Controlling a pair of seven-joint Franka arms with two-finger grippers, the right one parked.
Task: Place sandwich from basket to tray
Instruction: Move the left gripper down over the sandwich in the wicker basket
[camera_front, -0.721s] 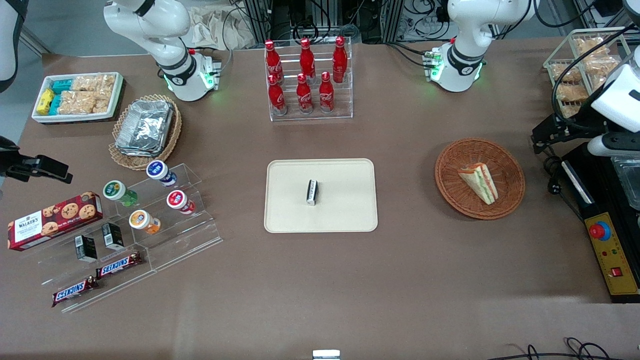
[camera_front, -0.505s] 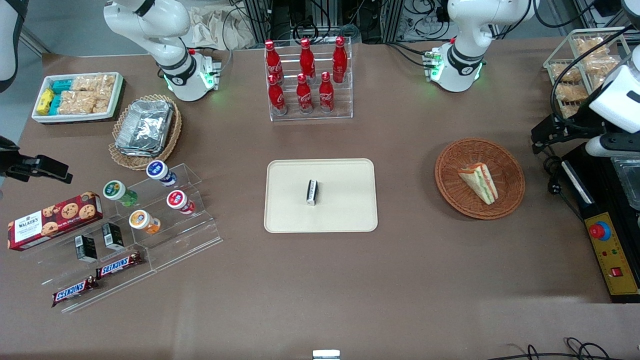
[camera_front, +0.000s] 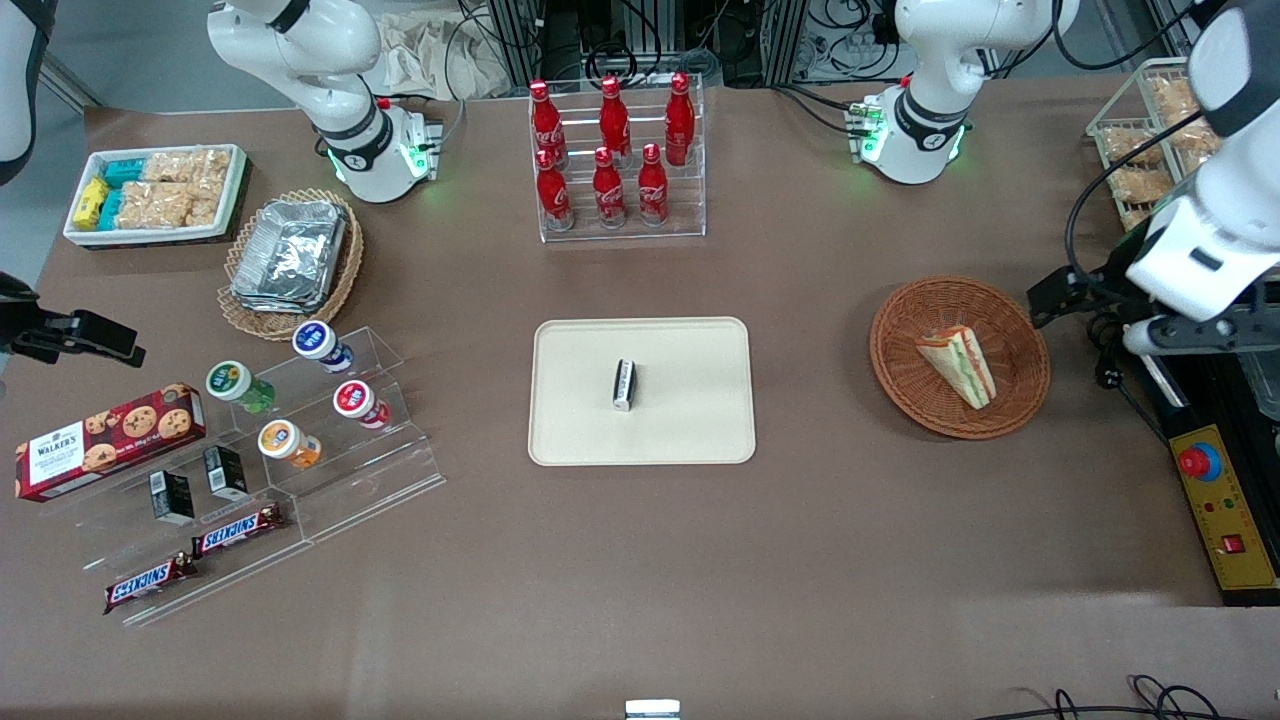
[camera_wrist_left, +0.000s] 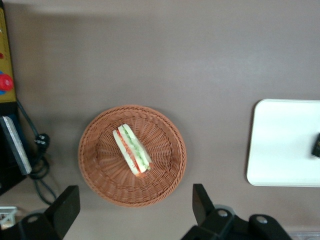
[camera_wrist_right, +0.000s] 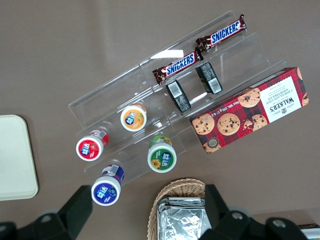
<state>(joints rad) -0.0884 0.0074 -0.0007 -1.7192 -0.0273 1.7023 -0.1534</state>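
The sandwich (camera_front: 958, 365), a wrapped wedge with green and orange-red stripes, lies in the round reddish-brown wicker basket (camera_front: 900, 370). In the left wrist view the sandwich (camera_wrist_left: 131, 156) sits mid-basket (camera_wrist_left: 100, 170), seen from above. My left gripper (camera_front: 1180, 335) hangs high above the table, beside the basket toward the working arm's end. It is open (camera_wrist_left: 134, 197), its fingers spread wide with nothing between them. The cream tray (camera_front: 680, 430) lies at the table's middle, its edge (camera_wrist_left: 280, 150) also in the wrist view. A small black-and-white bar (camera_front: 624, 385) rests on it.
A control box with a red button (camera_front: 1215, 500) and a cable (camera_front: 1105, 375) lie beside the basket at the working arm's end. A wire basket of snack packs (camera_front: 1150, 150) stands farther from the camera. A rack of red bottles (camera_front: 615, 160) stands farther back than the tray.
The left arm has swung in from the table's edge toward the basket and its gripper now hangs closer to it. The sandwich, basket and tray have not moved.
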